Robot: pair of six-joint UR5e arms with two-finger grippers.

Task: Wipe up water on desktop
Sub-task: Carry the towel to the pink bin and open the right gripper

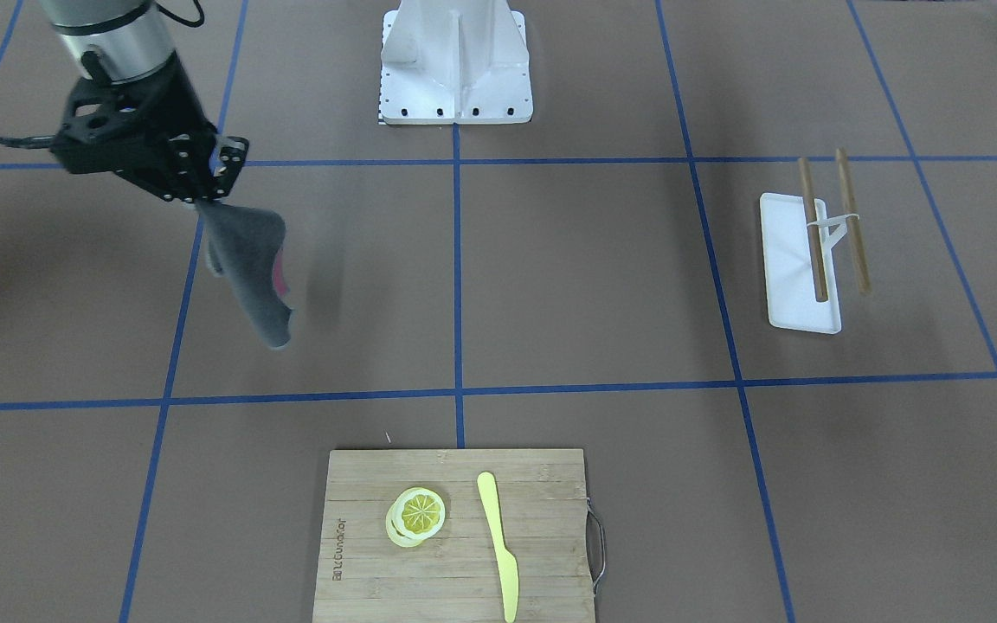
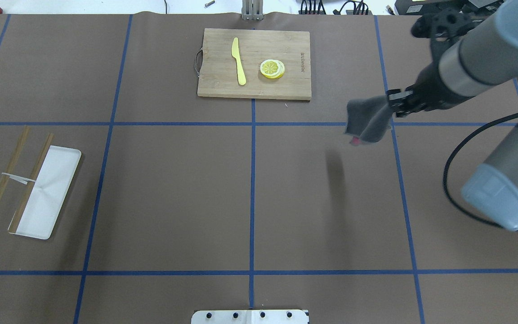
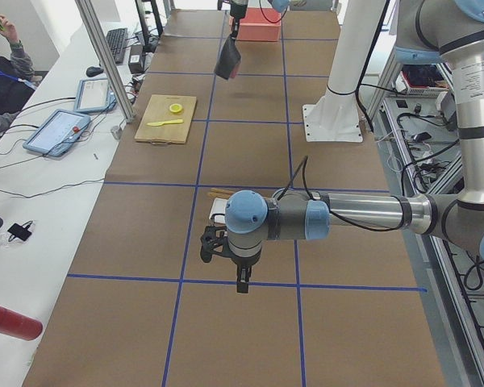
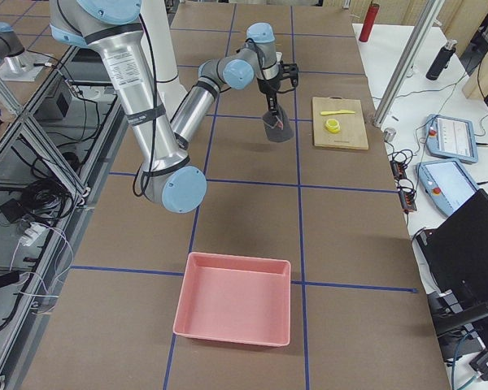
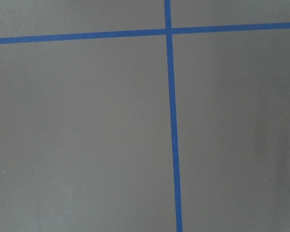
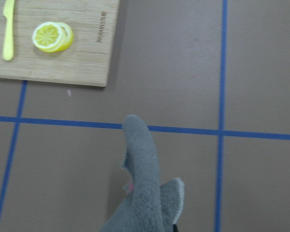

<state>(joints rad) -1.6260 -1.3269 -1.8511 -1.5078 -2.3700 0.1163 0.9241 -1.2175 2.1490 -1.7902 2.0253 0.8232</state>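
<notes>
The right tool (image 1: 201, 195) clenches a grey cloth (image 1: 252, 268) above the surface (image 1: 594, 285). Whether the left tool (image 3: 240, 283) is released or clenched, I cannot tell. The cutting board (image 1: 542, 519) engraving is illegible.

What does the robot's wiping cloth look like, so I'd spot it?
Find the wooden board with lemon slices. Off its corner, the right arm's tool holds the cloth above the desktop. It alone is soft, grey and dangling.
</notes>
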